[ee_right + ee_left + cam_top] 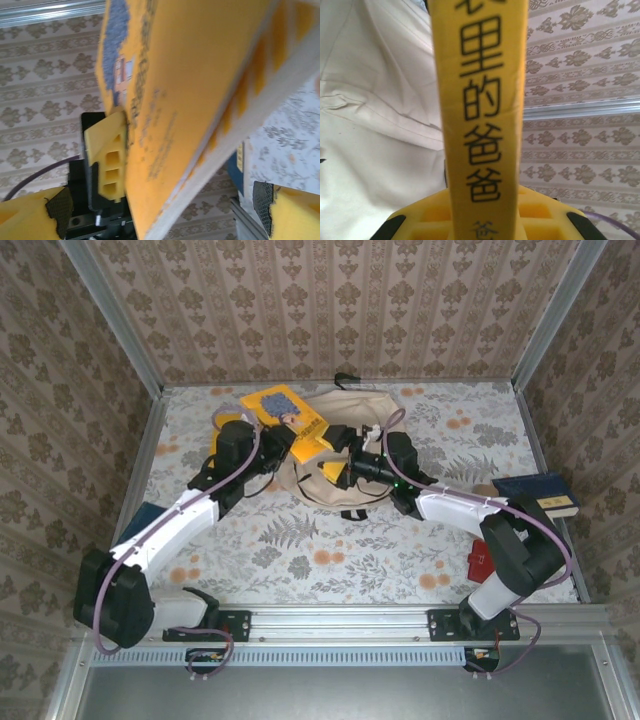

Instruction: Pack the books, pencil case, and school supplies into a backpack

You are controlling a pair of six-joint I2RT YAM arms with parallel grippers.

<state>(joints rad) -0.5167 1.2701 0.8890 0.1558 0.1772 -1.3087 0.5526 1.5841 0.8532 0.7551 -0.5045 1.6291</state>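
My left gripper (285,445) is shut on the thin yellow book (283,410), holding it tilted over the left side of the beige backpack (350,405). In the left wrist view the book's spine (482,100) with black characters rises between my yellow fingers (540,215), and backpack fabric (370,125) lies behind it. My right gripper (338,452) stands open over the backpack, right beside the book. In the right wrist view the book's cover (190,90) hangs between my wide-apart fingertips (30,217), and the left gripper's yellow finger (107,155) presses on it.
A dark navy book (540,492) lies at the table's right edge, with a small red square thing (478,560) in front of it. Another navy book (140,515) lies under the left arm. Patterned walls close in the table on three sides.
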